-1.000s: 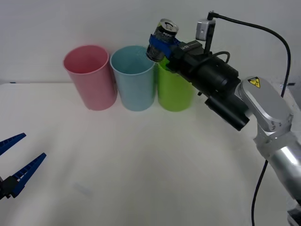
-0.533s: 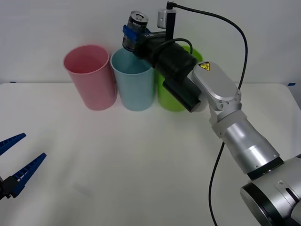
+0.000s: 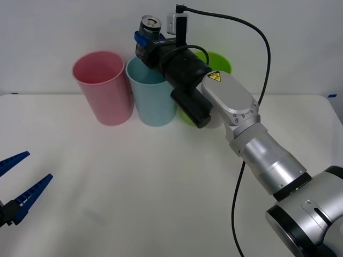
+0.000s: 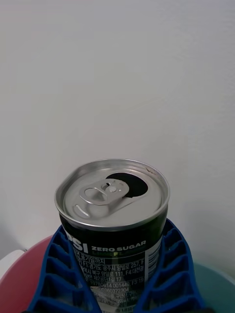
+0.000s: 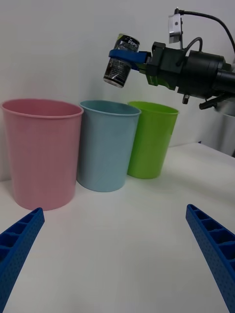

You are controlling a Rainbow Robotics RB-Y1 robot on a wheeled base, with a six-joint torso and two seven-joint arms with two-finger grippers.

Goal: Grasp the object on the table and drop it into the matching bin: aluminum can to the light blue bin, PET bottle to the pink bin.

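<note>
Spread wide, the left gripper hovers over the table at 8 o'clock. Toward 12, the right gripper clamps the can, slightly tilted, above the blue bin's rim, between pink bin and green bin.

Silver right arm with black wrist, yellow warning label, black cable, blue ribbed claw.

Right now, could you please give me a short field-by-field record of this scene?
held item: aluminum can, tilted, opened top
holder: right pincer, shut on the can
can position: above the light blue bin
neighbouring bins: pink bin on one side, lime green bin on the other
left pincer: open, well above the table, idle
</note>
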